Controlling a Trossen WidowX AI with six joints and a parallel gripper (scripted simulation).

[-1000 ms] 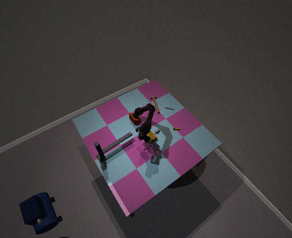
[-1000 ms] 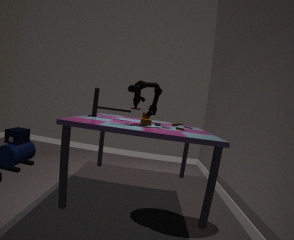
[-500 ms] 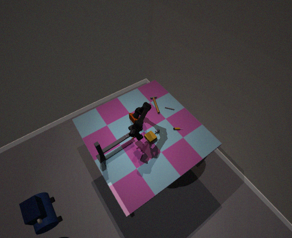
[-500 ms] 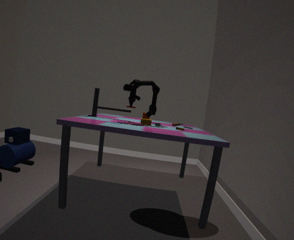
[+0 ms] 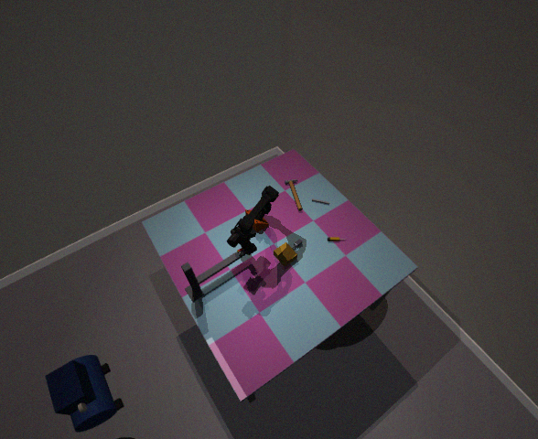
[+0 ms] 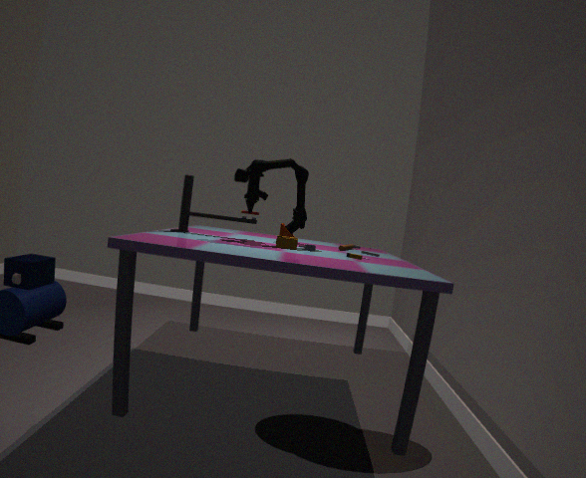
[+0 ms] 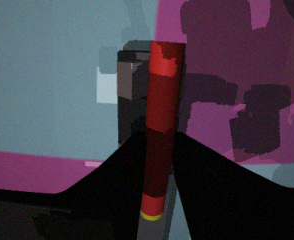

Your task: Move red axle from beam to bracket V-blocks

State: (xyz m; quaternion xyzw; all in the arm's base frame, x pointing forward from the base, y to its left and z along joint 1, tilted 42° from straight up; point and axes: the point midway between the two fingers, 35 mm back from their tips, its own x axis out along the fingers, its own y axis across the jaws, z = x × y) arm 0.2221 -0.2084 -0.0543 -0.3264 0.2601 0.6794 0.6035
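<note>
Top view: the black arm (image 5: 255,215) (image 6: 301,195) reaches over a pink and light-blue checkered table (image 5: 340,288) (image 6: 283,264), its gripper (image 5: 246,250) (image 6: 250,210) (image 7: 158,139) over the free end of the dark bracket (image 5: 191,281) (image 6: 185,203). A trace of the red axle (image 5: 239,251) (image 6: 244,211) (image 7: 162,100) shows there. A yellow block (image 5: 285,253) (image 6: 286,242) sits on the table with a small grey piece (image 5: 297,244) (image 6: 310,248) just beside it, and an orange piece (image 5: 260,224) (image 6: 284,230) shows near the arm. A hammer (image 5: 295,196) (image 6: 346,247), a thin rod (image 5: 320,202) (image 6: 370,253) and a yellow-handled screwdriver (image 5: 334,239) (image 6: 355,255) lie well apart from the bracket. Exterior view: the gripper points down, clamped on the axle, which lies roughly level just above the V-blocks (image 6: 253,219) at the end of the bracket's horizontal bar, a narrow gap showing between. The bracket's post stands upright on the table, and a blue tank-like machine (image 5: 91,391) (image 6: 28,309) is on the floor. Wrist view: the axle runs lengthwise between the two black fingers, pinched near its middle, its yellow-rimmed end toward the bottom. A dark blocky shape (image 7: 125,115) lies partly behind it; from here I cannot tell whether they touch.
</note>
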